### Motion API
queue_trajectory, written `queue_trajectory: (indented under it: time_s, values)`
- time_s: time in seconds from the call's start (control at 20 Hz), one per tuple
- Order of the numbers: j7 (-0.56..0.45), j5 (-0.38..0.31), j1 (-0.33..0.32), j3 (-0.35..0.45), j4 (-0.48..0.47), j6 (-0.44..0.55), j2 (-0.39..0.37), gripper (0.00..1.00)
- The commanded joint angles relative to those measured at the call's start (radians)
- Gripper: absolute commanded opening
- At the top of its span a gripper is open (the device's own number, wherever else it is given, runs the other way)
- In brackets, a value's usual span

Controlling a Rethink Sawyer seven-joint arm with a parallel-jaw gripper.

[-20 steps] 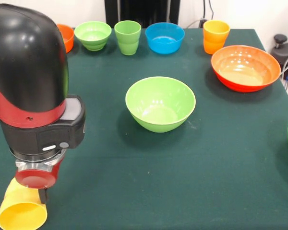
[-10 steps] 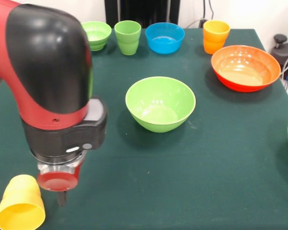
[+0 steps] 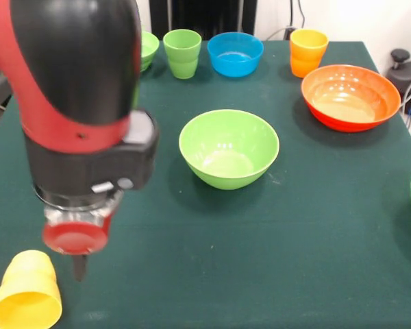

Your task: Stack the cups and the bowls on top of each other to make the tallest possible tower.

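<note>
Yellow cup [image 3: 26, 300] lies tipped at front left; green bowl [image 3: 229, 147] upright mid-table; other cups, bowls unstacked.

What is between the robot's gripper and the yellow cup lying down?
Nothing visible. The gripper hangs just beside the yellow cup, which lies on its side with its mouth toward the camera, and only bare green table shows between them.

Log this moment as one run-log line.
gripper: beside yellow cup, not holding | yellow cup: tipped on its side | stacked: nothing
</note>
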Motion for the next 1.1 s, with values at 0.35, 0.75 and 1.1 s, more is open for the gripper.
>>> queue_trajectory:
  time_s: [0.35,0.75,1.1]
  values:
    - [-0.883,-0.284,-0.056,0.355,0.302,-0.09,-0.205,1.0]
    - [-1.287,-0.419,-0.072,0.485,0.391,-0.196,-0.243,1.0]
    - [-1.5,-0.43,-0.105,0.619,0.435,-0.173,-0.234,1.0]
